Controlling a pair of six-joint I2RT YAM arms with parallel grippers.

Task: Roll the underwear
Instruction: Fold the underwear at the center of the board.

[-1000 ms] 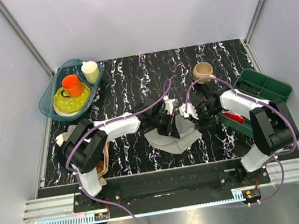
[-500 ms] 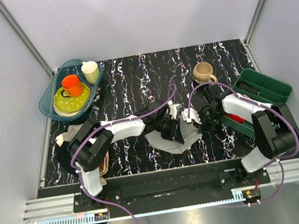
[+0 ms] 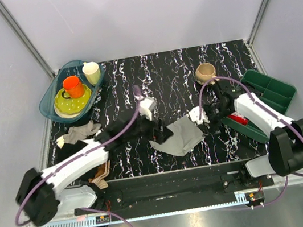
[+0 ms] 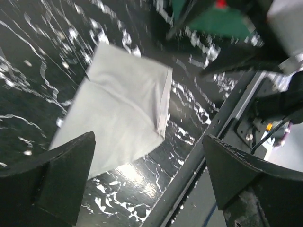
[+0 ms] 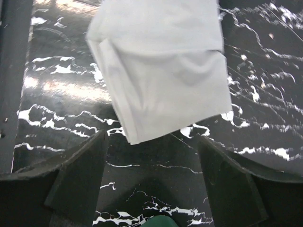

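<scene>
The underwear (image 3: 179, 136) is a light grey folded piece lying flat on the black marbled table (image 3: 152, 79), near its front edge. My left gripper (image 3: 164, 133) hovers at the cloth's left edge, open, with nothing between its fingers. In the left wrist view the underwear (image 4: 118, 101) lies beyond the wide-apart fingers (image 4: 57, 175) of the gripper (image 4: 151, 189). My right gripper (image 3: 204, 115) sits just off the cloth's right edge, open and empty. In the right wrist view the underwear (image 5: 161, 71) lies ahead of the spread gripper (image 5: 156, 179), not touching it.
A teal basin (image 3: 50, 95) at the back left holds a yellow plate, an orange cup (image 3: 73, 86) and a cream cup (image 3: 92, 72). A beige mug (image 3: 205, 72) stands behind the right gripper. A green bin (image 3: 266, 92) lies at right. Crumpled cloths (image 3: 80, 133) lie at left.
Both grippers have opened and let go of the underwear, which now lies flat. The left arm has pulled back to the left; the right gripper has risen slightly.
</scene>
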